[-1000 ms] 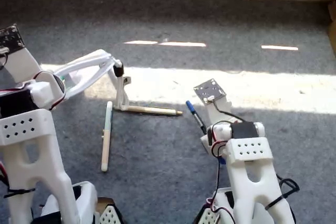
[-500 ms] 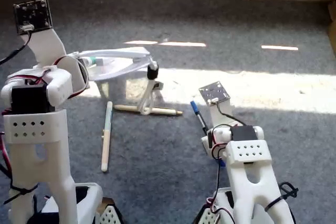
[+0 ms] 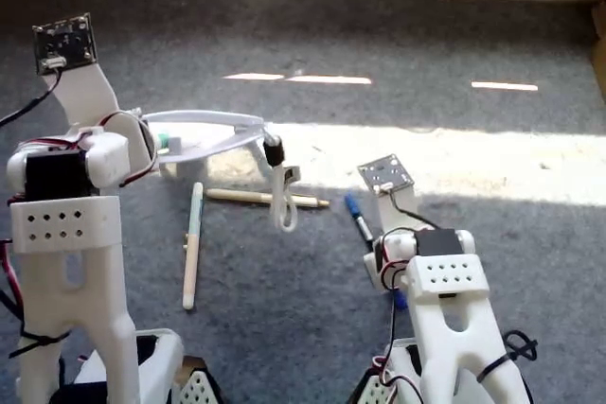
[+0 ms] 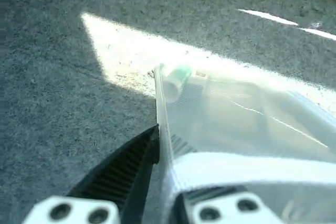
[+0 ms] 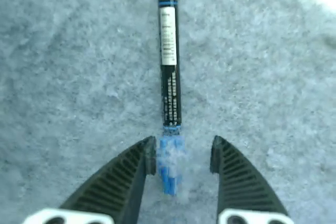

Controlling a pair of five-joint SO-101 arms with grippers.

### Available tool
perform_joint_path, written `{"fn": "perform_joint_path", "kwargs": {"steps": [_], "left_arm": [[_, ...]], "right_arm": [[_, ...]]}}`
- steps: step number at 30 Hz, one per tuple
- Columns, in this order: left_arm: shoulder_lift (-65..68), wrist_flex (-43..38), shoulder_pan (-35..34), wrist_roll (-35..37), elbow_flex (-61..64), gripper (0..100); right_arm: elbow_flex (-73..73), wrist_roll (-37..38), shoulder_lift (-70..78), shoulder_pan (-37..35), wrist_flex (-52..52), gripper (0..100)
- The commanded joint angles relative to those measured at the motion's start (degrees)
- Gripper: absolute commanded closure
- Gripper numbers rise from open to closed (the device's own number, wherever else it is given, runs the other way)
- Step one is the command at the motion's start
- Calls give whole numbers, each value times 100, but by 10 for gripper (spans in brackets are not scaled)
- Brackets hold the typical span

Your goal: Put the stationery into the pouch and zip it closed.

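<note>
My left gripper [image 4: 163, 148] is shut on the edge of the clear pouch [image 4: 236, 114], holding it off the carpet. A green-capped item [image 4: 176, 76] lies inside the pouch. In the high view the pouch [image 3: 213, 130] stretches rightward from the left arm, and its white pull tab [image 3: 283, 203] dangles over a cream pencil [image 3: 256, 198]. A pale green pen [image 3: 192, 245] lies on the carpet below the pouch. My right gripper [image 5: 181, 150] is open, low over the carpet, its fingers on either side of the blue end of a blue-and-black pen [image 5: 169, 61], also visible from above [image 3: 356, 216].
Grey carpet [image 3: 284, 309] covers the floor, with a bright sunlit band [image 3: 473, 163] across the middle. Both arm bases stand at the near edge. A pale wall runs along the far side.
The left arm has risen and turned right, swinging the pouch's free end and pull tab rightward over the pencil. The right arm drew back slightly over the blue pen.
</note>
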Motion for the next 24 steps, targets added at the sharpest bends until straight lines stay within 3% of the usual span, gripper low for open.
{"fn": "perform_joint_path", "kwargs": {"steps": [1,8,18,24], "left_arm": [[-40,-44,-75,18,57,992],[-48,-44,-75,18,224,992],[-84,-44,-549,18,391,992],[-84,-44,-541,18,391,992]], "right_arm": [[-119,-308,-154,57,233,800],[-1130,-316,-136,-13,277,800],[-1947,-325,-57,-901,233,800],[-2897,-343,1543,-1059,233,800]]}}
